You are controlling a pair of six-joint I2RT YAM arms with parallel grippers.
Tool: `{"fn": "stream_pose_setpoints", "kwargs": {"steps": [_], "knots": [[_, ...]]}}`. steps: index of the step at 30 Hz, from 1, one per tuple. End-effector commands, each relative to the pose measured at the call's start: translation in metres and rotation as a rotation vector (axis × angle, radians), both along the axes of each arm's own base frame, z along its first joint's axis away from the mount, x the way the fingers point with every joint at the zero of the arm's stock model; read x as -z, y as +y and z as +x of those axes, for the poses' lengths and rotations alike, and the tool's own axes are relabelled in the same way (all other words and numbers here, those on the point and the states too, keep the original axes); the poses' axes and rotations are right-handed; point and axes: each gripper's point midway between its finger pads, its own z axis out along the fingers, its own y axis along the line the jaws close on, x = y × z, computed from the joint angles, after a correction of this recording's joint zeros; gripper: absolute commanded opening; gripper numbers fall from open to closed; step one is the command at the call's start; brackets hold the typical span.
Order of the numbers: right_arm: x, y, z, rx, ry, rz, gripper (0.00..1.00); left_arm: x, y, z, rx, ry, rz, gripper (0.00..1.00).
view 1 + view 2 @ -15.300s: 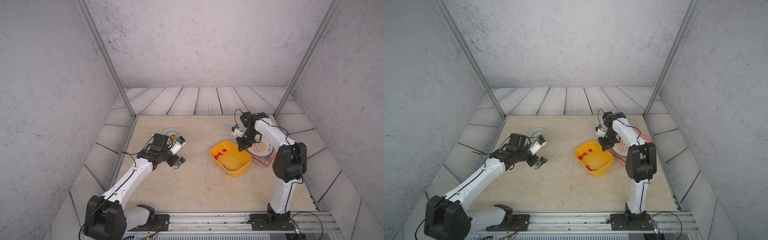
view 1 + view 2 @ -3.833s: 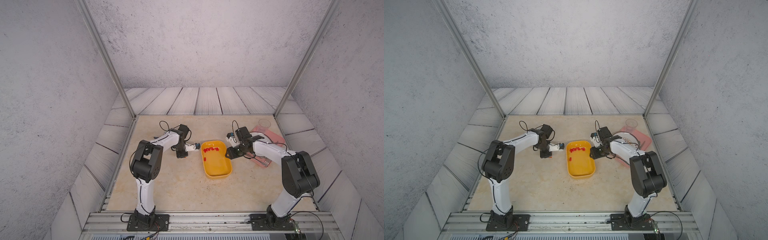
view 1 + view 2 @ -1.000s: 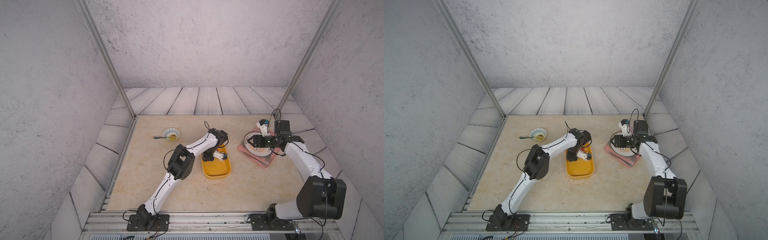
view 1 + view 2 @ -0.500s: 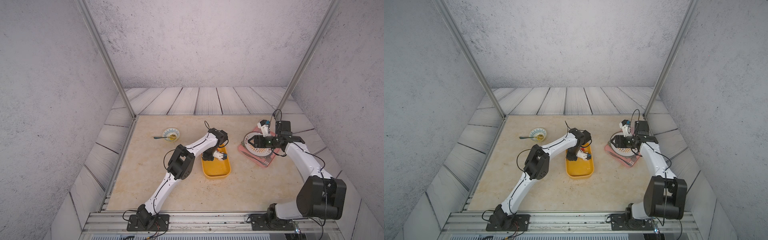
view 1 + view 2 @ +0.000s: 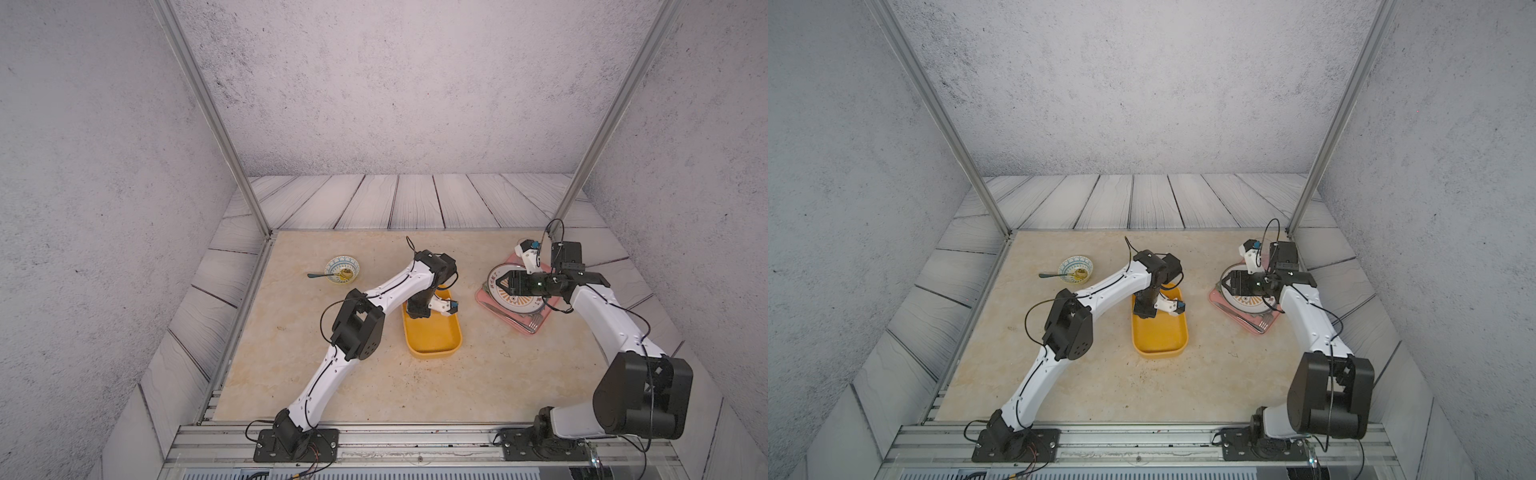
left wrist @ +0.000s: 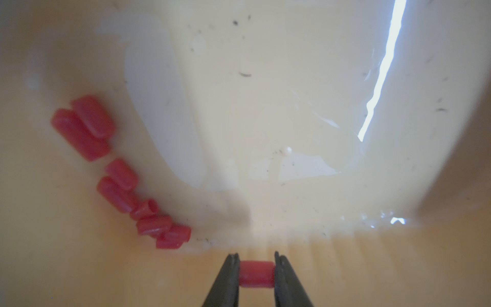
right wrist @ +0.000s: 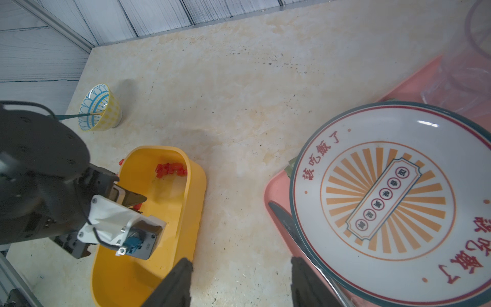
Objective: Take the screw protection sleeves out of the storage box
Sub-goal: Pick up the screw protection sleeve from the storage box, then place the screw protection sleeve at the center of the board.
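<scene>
The yellow storage box [image 5: 434, 336] [image 5: 1160, 336] lies mid-table. My left gripper [image 5: 417, 314] [image 5: 1143, 314] reaches down into its far end. In the left wrist view the left gripper [image 6: 256, 261] is shut on one red screw protection sleeve [image 6: 256, 273], held end to end just above the box floor [image 6: 292, 133]. Several more sleeves [image 6: 119, 183] lie in a curved row along the wall, also seen as a red cluster [image 7: 170, 170]. My right gripper [image 7: 240, 268] [image 5: 500, 284] is open and empty, hovering above the pink tray.
A patterned bowl [image 5: 342, 269] [image 7: 99, 109] with a spoon stands at the back left. A pink tray [image 5: 536, 328] on the right holds a printed plate [image 5: 517, 305] [image 7: 385, 202], cutlery [image 5: 511, 320] and a clear cup [image 7: 473, 53]. A red bit [image 7: 121, 161] shows by the box's outer rim.
The left jaws have narrowed onto a sleeve inside the box. Both arms have also moved and turned.
</scene>
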Motion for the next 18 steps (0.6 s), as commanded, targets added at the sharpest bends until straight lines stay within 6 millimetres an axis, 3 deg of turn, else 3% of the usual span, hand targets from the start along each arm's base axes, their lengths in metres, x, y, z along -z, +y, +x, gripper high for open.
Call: {"fn": "stream_pose_setpoints", "kwargs": {"steps": [1, 4, 8, 12, 18], "knots": [[-0.002, 0.001, -0.005, -0.005, 0.0, 0.018, 0.62, -0.036, 0.003, -0.009, -0.045, 0.017, -0.069, 0.25], [-0.002, 0.001, -0.004, -0.005, -0.001, 0.018, 0.62, -0.053, 0.015, -0.009, -0.096, 0.023, -0.113, 0.25], [-0.001, 0.002, -0.005, -0.008, 0.003, 0.022, 0.62, -0.066, 0.045, -0.006, -0.177, 0.015, -0.144, 0.25], [-0.001, 0.002, -0.004, -0.008, 0.004, 0.024, 0.62, -0.061, 0.091, 0.003, -0.274, -0.003, -0.133, 0.25], [0.002, 0.002, -0.004, -0.009, 0.009, 0.028, 0.62, -0.027, 0.154, 0.019, -0.425, 0.021, -0.093, 0.25]]}}
